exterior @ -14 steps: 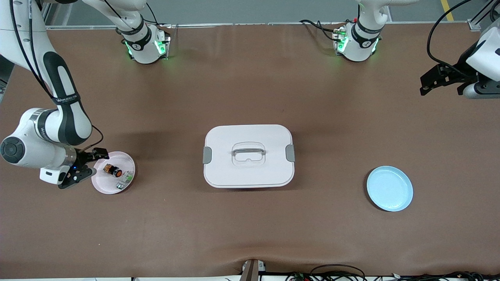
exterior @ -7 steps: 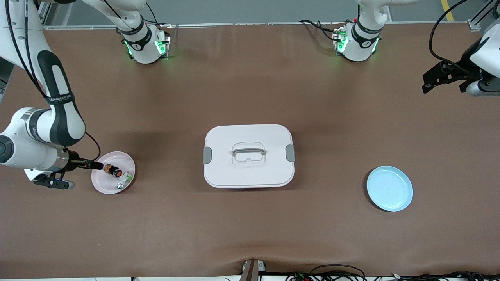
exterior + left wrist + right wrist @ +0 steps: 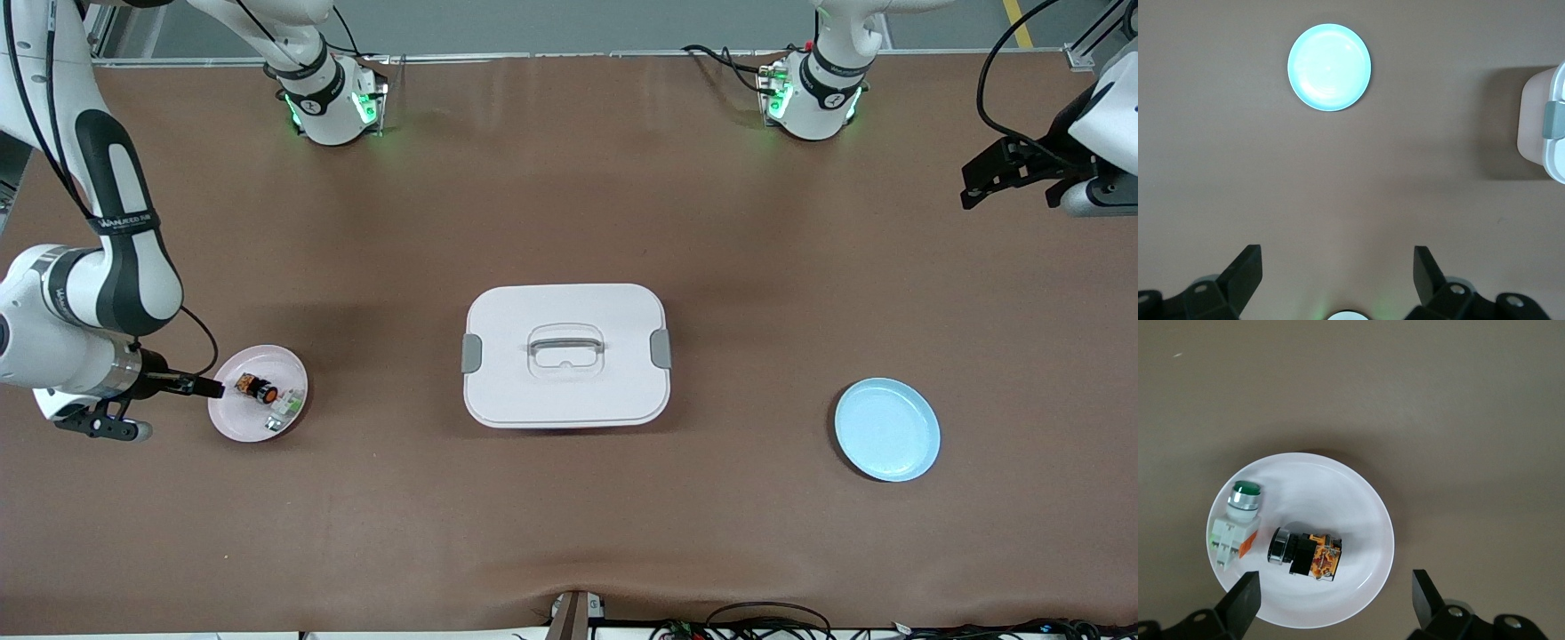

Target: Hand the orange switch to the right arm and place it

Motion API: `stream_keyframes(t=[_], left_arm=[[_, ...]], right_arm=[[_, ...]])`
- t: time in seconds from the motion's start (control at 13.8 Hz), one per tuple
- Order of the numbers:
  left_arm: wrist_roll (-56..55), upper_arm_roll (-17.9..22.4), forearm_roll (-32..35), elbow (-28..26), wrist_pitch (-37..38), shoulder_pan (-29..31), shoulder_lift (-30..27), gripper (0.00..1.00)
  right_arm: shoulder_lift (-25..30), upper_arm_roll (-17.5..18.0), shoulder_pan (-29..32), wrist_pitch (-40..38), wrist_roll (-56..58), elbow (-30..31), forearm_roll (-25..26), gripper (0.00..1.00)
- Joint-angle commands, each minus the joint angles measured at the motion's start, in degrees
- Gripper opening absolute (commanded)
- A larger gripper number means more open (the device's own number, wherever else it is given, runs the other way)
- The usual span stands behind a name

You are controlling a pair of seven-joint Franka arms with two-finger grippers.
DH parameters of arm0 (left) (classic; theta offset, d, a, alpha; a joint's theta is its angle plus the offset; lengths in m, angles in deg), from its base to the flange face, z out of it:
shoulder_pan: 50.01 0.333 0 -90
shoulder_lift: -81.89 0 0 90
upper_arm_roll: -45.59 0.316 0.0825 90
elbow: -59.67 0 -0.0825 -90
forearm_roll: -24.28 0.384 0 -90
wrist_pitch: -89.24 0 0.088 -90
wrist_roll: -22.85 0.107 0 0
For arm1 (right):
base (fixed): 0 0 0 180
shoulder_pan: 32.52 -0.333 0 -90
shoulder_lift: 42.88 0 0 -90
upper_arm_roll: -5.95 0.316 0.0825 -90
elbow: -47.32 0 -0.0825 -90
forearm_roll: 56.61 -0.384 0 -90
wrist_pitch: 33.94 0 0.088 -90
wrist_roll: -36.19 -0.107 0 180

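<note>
The orange switch (image 3: 256,388) lies on its side on a pale pink plate (image 3: 240,422) at the right arm's end of the table. A white-and-green part (image 3: 282,411) lies beside it on the same plate. In the right wrist view the switch (image 3: 1305,553) lies close before my open, empty right gripper (image 3: 1335,587), beside the green-capped part (image 3: 1237,520). The right gripper (image 3: 206,387) is at the plate's rim and touches nothing. My left gripper (image 3: 1011,191) is open and empty, up over the left arm's end of the table, and waits; it also shows in the left wrist view (image 3: 1338,267).
A white lidded box (image 3: 565,354) with a handle stands mid-table. A light blue plate (image 3: 887,429) lies toward the left arm's end, nearer the front camera; it also shows in the left wrist view (image 3: 1329,67). The box's edge (image 3: 1538,127) shows there too.
The right wrist has turned and the right arm has drawn back slightly from the plate toward its end of the table. The switch has not moved. The left gripper has stayed where it was.
</note>
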Motion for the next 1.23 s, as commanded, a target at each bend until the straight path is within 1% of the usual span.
stream_keyframes(t=[0.0, 0.14, 0.36, 0.58, 0.8, 1.01, 1.16], left_arm=[[0.9, -0.2, -1.0, -0.9, 0.5, 0.4, -1.4, 1.00], [0.9, -0.2, -1.0, -0.9, 0.6, 0.4, -1.4, 1.00], [0.9, -0.2, -1.0, -1.0, 0.6, 0.4, -1.4, 1.00], [0.9, -0.2, -1.0, -1.0, 0.6, 0.5, -1.4, 1.00], [0.9, -0.2, -1.0, -1.0, 0.6, 0.5, -1.4, 1.00], [1.0, -0.2, -1.0, -0.9, 0.6, 0.4, -1.5, 1.00], [1.1, -0.2, -1.0, -0.9, 0.6, 0.4, -1.4, 1.00]], right_arm=[[3.3, 0.7, 1.3, -1.5, 7.8, 0.0, -0.8, 1.00], [4.9, 0.8, 1.2, -5.8, 6.7, -0.2, -0.8, 1.00], [8.1, 1.1, -0.3, -10.1, -1.8, -0.4, -0.7, 1.00], [11.5, 1.1, -1.4, -13.3, -2.0, -0.2, -0.4, 1.00], [16.1, 1.1, -1.8, -18.0, -2.0, 0.0, -0.2, 1.00], [21.2, 1.1, -2.0, -21.5, -1.5, 0.7, 0.0, 1.00], [25.8, 1.1, -2.2, -21.8, -1.2, 3.0, 0.1, 1.00]])
